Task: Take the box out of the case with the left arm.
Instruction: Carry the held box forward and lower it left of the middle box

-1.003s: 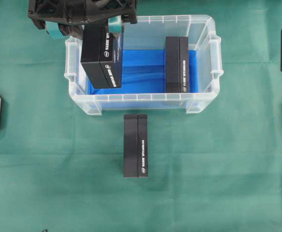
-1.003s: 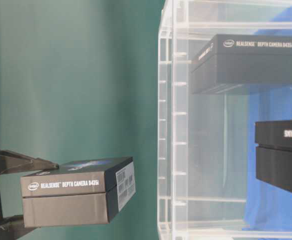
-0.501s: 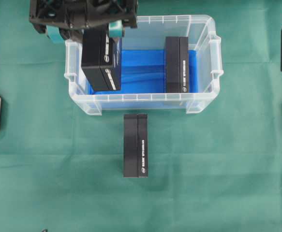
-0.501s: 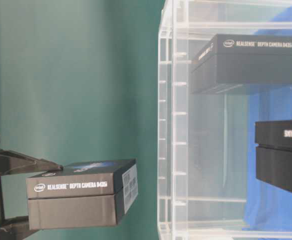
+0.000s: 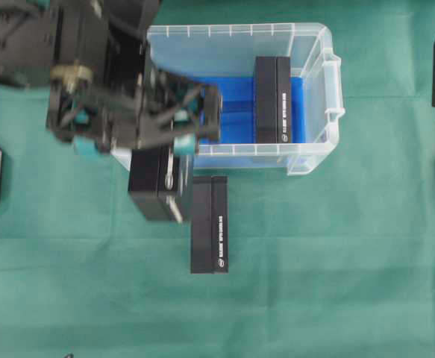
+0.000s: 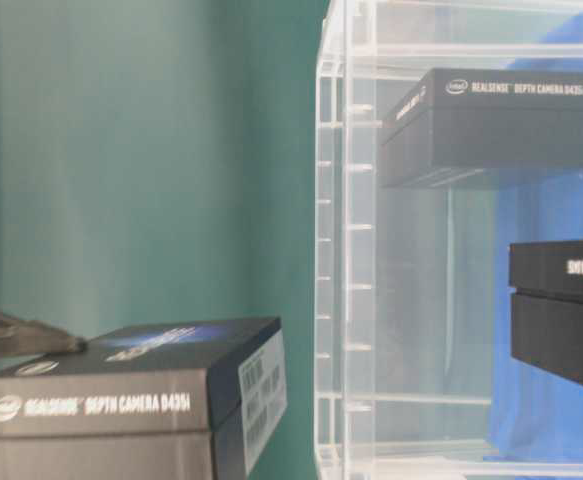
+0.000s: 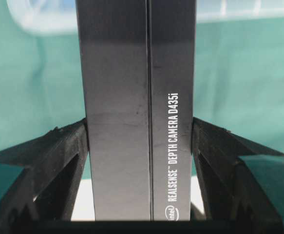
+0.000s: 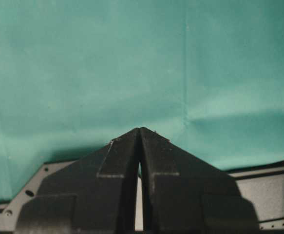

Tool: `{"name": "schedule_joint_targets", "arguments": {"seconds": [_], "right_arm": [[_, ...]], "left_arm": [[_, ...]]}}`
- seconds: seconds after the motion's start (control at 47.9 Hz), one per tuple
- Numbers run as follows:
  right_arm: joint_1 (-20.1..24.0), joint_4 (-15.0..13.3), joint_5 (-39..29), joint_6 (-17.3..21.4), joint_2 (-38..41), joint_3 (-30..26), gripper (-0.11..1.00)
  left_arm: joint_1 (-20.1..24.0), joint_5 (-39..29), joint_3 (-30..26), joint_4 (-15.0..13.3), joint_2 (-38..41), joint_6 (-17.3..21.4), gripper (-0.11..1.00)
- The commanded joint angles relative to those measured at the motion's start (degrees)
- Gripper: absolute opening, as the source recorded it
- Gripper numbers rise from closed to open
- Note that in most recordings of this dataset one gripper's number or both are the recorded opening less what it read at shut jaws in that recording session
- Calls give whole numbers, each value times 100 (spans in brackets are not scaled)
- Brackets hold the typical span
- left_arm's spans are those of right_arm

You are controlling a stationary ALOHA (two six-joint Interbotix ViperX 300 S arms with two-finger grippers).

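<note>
Swung out over the case's near-left corner since a second ago, the left gripper [image 5: 154, 142] now carries the box [image 5: 157, 185] clear of the case [image 5: 318, 89]; earlier the box hung above the blue bottom at the case's left end. In the overhead view the held box now sits over the green surface [image 5: 336, 261] just outside the case's near wall, its right edge just beside the second box [image 5: 209, 224] lying on the cloth; whether the two touch I cannot tell. The left wrist view shows both fingers [image 7: 59, 161] pressed flat against the box's long sides, so the gripper is clamped on it. In the table-level view the held box [image 6: 121, 400] looms larger and lower than before. A third box [image 5: 272, 99] stands unmoved in the case's right half. The right gripper [image 8: 140, 146], near the surface's right edge, has its jaws closed together on nothing.
</note>
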State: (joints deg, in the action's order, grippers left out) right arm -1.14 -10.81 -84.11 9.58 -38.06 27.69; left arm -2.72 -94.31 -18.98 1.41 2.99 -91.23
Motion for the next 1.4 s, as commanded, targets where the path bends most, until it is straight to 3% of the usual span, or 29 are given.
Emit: {"name": "schedule_joint_targets", "arguments": {"seconds": [0.0,0.23,0.648,0.815,1.066,1.379], "right_arm": [[-9,-18,44,9,0,-62,1],[-9,-18,35,9,-9,-62,1],[-9,-9,26,9,0,-62,1],[-9,-18,26,18,0,-62,1],[-9,-18,35,18,0,-62,1],[-9,-9,26,18,0,-44,1]], "left_arm": [[-272,9,-132,9,-264,-220,61],[-703,-9,-123,18,-281,-721,61],[-756,18,88,62,-272,-809,61],[-940,176,378,97,-264,-1055,61],[-1178,668,1336,149,-369,-1257,61],[-1195,2312,2997,281,-413,-1257,61]]}}
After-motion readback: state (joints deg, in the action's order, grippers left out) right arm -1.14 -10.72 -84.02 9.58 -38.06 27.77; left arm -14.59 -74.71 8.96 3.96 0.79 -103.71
